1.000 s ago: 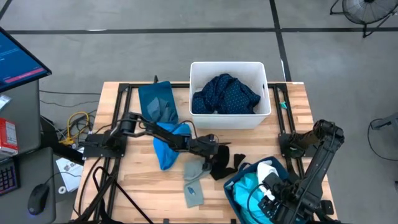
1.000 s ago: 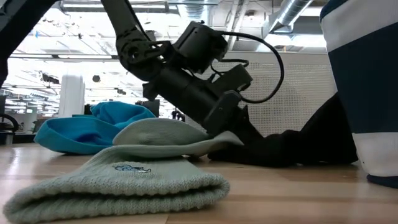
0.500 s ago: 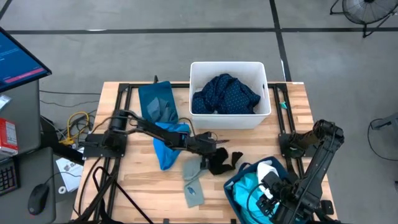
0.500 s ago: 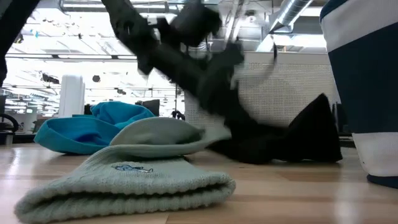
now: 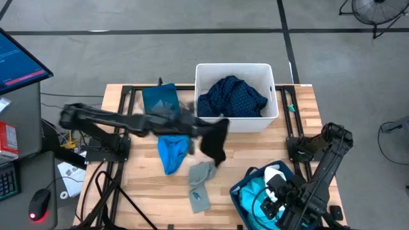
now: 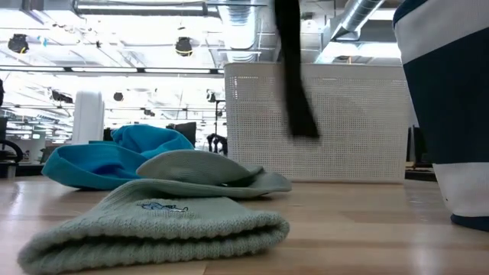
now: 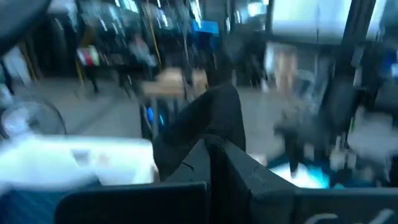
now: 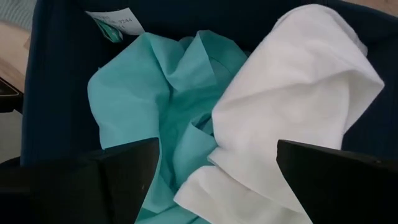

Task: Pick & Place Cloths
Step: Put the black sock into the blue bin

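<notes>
- Above the middle of the table point(image 5: 255, 163), the left gripper point(image 5: 203, 128) carries a black cloth point(image 5: 215, 140) in the air, its fingers clamped together on the fabric – the left wrist view shows the cloth bunched right at the fingertips and draping away from them.
- Just beyond the hanging cloth stands the white tub point(image 5: 235, 122), already holding a navy dotted cloth point(image 5: 231, 96); I judge the black piece is bound there too.
- Risk: the cloth trails well below the grip, so its loose end could catch on the tub's near wall and drape over the rim, or slip free if only a fold is pinched.
- On the table lie a bright blue cloth point(image 5: 171, 150) and a grey knitted cloth point(image 5: 200, 184), with a teal cloth point(image 5: 161, 102) beside the tub.
- At the near right corner, the right gripper point(image 8: 214, 162) waits inside the navy bin point(image 5: 241, 191), fingers spread wide over a turquoise cloth point(image 8: 155, 106) and a white cloth point(image 8: 292, 99).
- Only the low view makes plain that the black cloth hangs clear of the wood, a dark strip in front of the tub – from above that gap cannot be judged.
- Only the right wrist view shows how the two cloths in the navy bin lie, white partly over turquoise.
</notes>
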Controlling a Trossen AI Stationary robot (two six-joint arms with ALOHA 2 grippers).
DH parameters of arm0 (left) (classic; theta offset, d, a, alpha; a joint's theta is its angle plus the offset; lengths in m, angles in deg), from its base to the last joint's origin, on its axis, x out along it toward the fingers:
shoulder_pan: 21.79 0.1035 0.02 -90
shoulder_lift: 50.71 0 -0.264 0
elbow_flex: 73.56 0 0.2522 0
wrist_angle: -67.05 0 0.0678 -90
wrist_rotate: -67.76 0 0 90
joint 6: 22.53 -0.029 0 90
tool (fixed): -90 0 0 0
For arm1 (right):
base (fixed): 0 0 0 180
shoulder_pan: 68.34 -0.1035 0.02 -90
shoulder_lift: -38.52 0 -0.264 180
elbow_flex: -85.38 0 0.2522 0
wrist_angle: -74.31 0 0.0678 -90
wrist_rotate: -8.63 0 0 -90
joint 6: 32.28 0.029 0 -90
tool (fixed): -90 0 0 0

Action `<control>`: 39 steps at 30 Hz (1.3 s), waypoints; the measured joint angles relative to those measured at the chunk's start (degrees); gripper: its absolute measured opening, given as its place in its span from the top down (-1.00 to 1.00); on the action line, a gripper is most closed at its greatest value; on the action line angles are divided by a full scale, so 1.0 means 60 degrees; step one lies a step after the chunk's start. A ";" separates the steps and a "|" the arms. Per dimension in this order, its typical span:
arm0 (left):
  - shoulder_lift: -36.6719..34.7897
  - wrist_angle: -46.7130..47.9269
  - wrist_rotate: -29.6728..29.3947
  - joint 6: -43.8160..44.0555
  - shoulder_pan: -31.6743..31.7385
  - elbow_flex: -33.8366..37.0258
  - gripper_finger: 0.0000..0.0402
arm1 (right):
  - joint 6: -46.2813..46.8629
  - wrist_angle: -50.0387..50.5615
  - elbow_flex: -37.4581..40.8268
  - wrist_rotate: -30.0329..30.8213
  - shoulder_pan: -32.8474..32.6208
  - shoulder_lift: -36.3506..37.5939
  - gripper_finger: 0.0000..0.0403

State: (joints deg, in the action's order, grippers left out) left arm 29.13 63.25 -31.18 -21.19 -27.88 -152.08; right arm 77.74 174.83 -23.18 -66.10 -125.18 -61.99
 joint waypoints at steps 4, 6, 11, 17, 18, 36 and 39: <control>-0.1557 0.0259 -0.0772 -0.0901 0.0004 -0.0014 1.00 | 0.0000 -0.0006 0.0000 0.0010 0.0043 0.0000 -0.58; -0.2226 0.0804 -0.1605 -0.1713 0.0007 -0.0017 1.00 | 0.0000 -0.0007 0.0000 0.0010 0.0059 0.0000 -0.58; -0.3386 0.2771 -0.4211 -0.3434 0.0369 -0.0013 1.00 | 0.0000 -0.0007 0.0000 0.0066 0.0115 0.0000 -0.58; -0.4025 0.4834 -0.5656 -0.3759 0.1924 -0.0010 1.00 | -0.0076 -0.0007 0.0000 0.0068 0.0194 0.0000 -0.58; -0.4051 0.5020 -0.5682 -0.3755 0.2280 -0.0010 1.00 | -0.0076 -0.0011 0.0000 0.0068 0.0197 0.0000 -0.58; -0.3422 0.5294 -0.3091 -0.2309 0.7206 0.1891 1.00 | -0.0080 -0.0033 -0.0001 0.0338 0.0376 -0.0004 -0.58; -0.3414 0.5173 -0.2872 -0.1504 0.7120 0.2552 1.00 | -0.0080 -0.0030 0.0000 0.0338 0.0376 -0.0004 -0.58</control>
State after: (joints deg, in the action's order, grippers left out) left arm 8.65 94.28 -48.42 -30.22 14.84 -136.77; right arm 77.26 174.65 -23.18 -64.07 -122.93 -62.01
